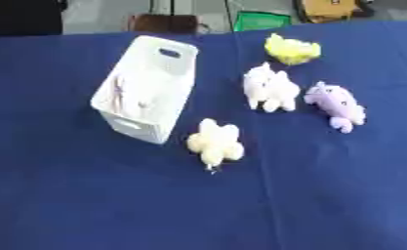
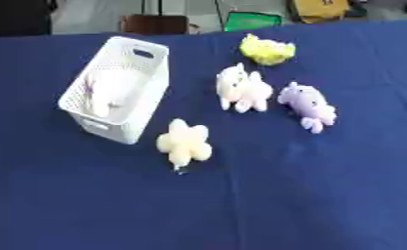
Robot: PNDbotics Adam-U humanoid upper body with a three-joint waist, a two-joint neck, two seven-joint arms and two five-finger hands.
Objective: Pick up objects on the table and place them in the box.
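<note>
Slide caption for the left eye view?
White box on blue table, four plush toys beside it: cream, white, purple, yellow.

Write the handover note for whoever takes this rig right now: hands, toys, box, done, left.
Hands: neither the left nor the right shows in either view.
White box: on the blue table, left of centre, with something pale inside that I cannot identify.
Still on the table: pale yellow plush toy right beside the box's near corner; white plush toy at centre; purple plush toy to its right; bright yellow plush toy behind them.
Done: possibly one item boxed.
Left: all four toys.
</note>
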